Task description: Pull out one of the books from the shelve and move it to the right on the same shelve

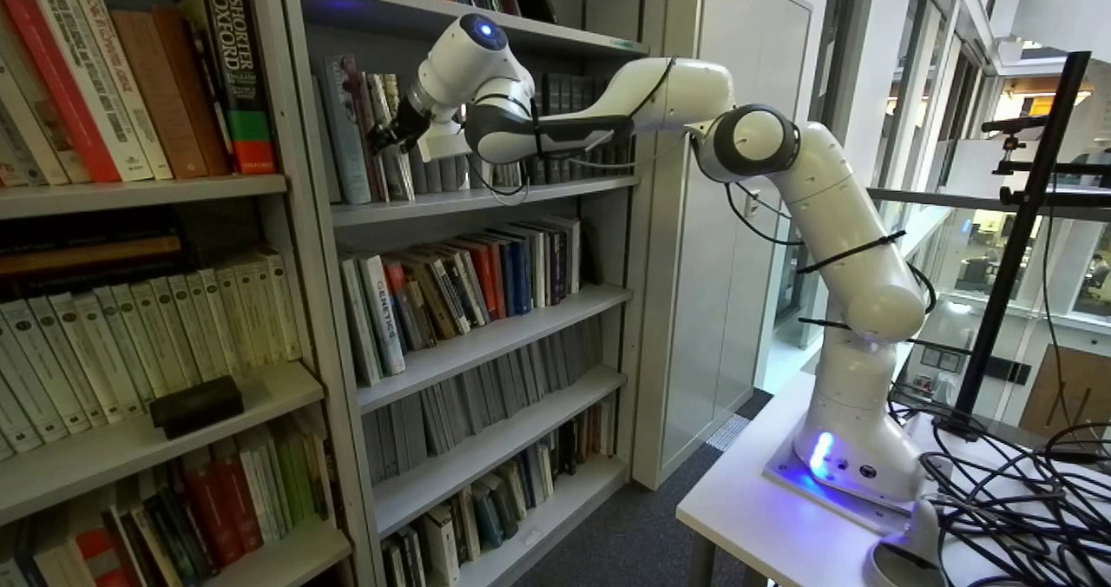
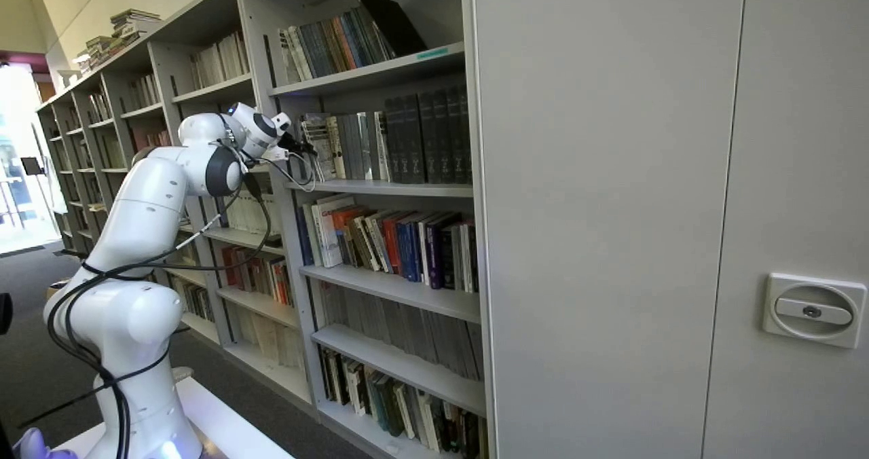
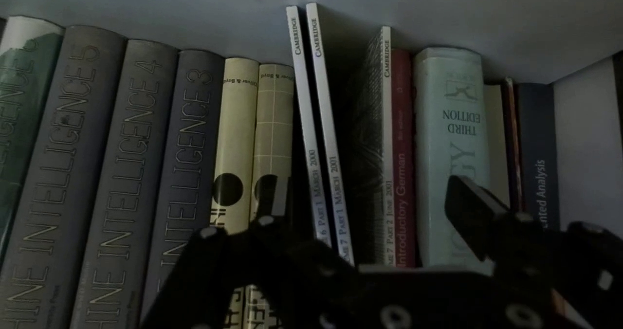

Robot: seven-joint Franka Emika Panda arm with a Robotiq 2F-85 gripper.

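In the dim wrist view, a red book [image 3: 402,158] on the grey shelf [image 2: 400,189] is framed between the parted jaws of the gripper [image 3: 367,190], though contact cannot be judged.

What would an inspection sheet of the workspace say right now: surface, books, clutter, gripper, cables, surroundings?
Surface: shelve, a grey board under a row of books.
Job's things: books mostly upright; two thin Cambridge issues lean beside a dark gap; which book is to move cannot be told.
Clutter: black oblong object on a neighbouring bay's shelf.
Gripper: open in front of the books; no book seen gripped, contact unclear.
Cables: black tangle on the white table beside the robot base.
Surroundings: tall grey cabinet next to the bookcase.
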